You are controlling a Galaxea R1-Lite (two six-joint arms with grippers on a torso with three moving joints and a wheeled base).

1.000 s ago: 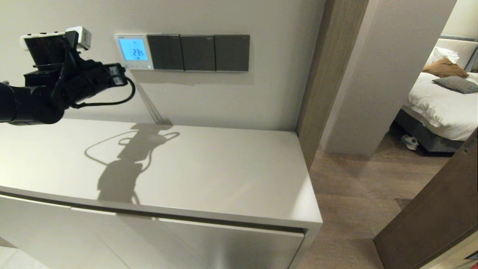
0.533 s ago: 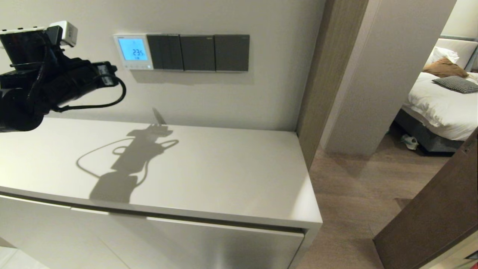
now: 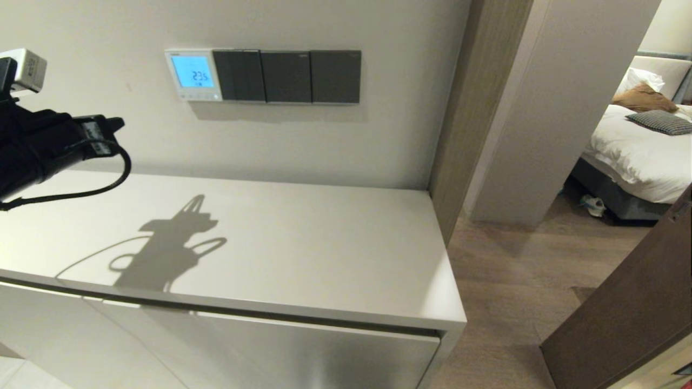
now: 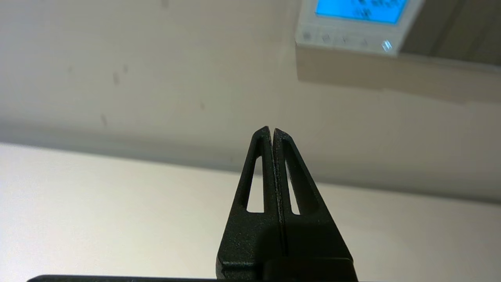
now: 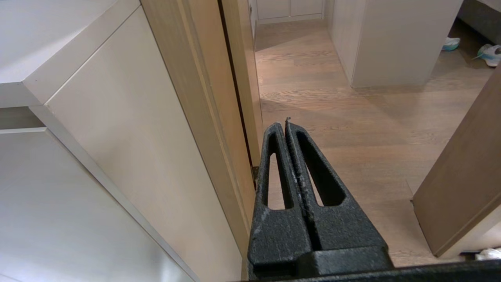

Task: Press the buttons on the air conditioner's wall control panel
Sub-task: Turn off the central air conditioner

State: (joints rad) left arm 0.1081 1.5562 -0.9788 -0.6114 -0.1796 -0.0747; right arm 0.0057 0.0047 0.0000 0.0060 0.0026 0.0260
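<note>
The white air conditioner panel (image 3: 193, 74) hangs on the wall with its screen glowing light blue and showing digits. Its row of tiny buttons (image 3: 197, 96) runs along the lower edge. My left gripper (image 3: 116, 128) is at the far left, above the cabinet top, well left of and below the panel and clear of the wall. In the left wrist view the gripper (image 4: 272, 131) is shut and empty, with the panel (image 4: 356, 23) and its buttons (image 4: 344, 39) off to one side. My right gripper (image 5: 282, 124) is shut and empty, low beside the cabinet, over the wooden floor.
Three dark grey switch plates (image 3: 286, 75) sit right of the panel. A pale cabinet top (image 3: 324, 243) lies below the wall. A wooden door frame (image 3: 459, 108) stands to the right, with a bed (image 3: 638, 151) in the room beyond.
My left arm has drawn back from the panel, moving left; its shadow has left the wall and slid along the cabinet top. The screen stays lit.
</note>
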